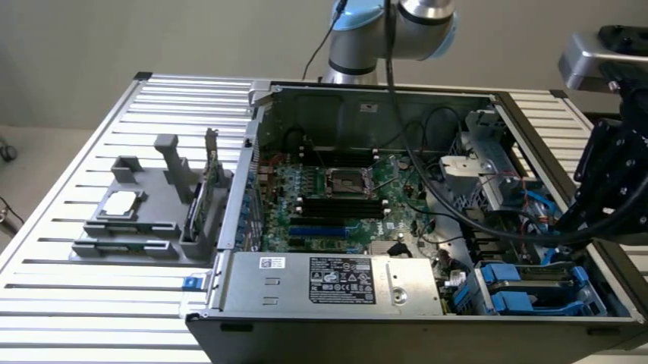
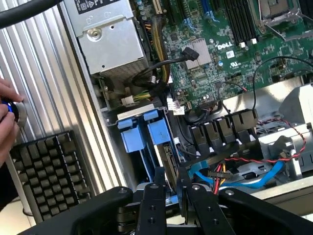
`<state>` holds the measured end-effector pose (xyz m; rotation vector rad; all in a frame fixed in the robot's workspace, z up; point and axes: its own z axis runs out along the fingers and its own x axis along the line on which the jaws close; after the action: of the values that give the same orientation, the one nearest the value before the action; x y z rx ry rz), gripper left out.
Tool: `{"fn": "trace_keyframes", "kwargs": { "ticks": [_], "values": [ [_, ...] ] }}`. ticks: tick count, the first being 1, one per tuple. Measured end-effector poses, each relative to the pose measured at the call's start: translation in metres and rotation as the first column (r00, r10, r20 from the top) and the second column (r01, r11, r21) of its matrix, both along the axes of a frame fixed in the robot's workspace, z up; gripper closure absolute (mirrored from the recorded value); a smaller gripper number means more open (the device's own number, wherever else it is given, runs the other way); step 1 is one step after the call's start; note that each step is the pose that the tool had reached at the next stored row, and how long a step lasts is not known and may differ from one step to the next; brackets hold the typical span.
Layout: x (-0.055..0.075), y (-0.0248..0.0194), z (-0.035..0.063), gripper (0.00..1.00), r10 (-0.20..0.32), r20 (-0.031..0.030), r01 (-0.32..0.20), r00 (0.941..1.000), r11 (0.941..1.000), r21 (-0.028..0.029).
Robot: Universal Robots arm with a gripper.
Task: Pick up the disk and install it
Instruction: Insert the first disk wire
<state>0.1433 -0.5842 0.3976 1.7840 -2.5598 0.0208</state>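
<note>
The disk [image 2: 169, 165] stands on edge in the drive bay at the corner of the open computer case [image 1: 253, 152], its blue carrier end [image 2: 157, 131] pointing toward the motherboard. My gripper [image 2: 175, 190] is part open and empty, its black fingers above and beside the bay, not touching the disk. In the exterior view the black gripper [image 1: 587, 208] hangs over the case's right side, just above the bay with its blue carriers [image 1: 511, 292]. How deep the disk sits in the bay is hidden.
A second blue carrier [image 2: 129, 137] sits beside the disk. Blue and red cables [image 2: 254, 171] run near the bay. The grey power supply box [image 1: 329, 280] lies along the case front. A person's hand [image 2: 6, 110] rests by a keyboard [image 2: 44, 171]. A grey fixture [image 1: 142, 212] holds a small chip.
</note>
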Motion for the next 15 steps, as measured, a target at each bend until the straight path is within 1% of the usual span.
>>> {"fn": "trace_keyframes", "kwargs": {
  "ticks": [3,6,10,15],
  "values": [
    [0.0000,0.0000,0.0000,0.75,-0.053,0.0000,0.053,0.9986,0.9986,0.0001],
    [0.0000,0.0000,0.0000,0.75,-0.100,0.0000,0.100,0.9949,0.9949,0.0000],
    [0.0000,0.0000,-0.0002,0.75,-0.159,-0.0003,0.159,0.9872,0.9872,-0.0002],
    [0.0000,0.0000,-0.0014,0.75,-0.226,-0.0012,0.226,0.9741,0.9741,-0.0003]
  ]
}}
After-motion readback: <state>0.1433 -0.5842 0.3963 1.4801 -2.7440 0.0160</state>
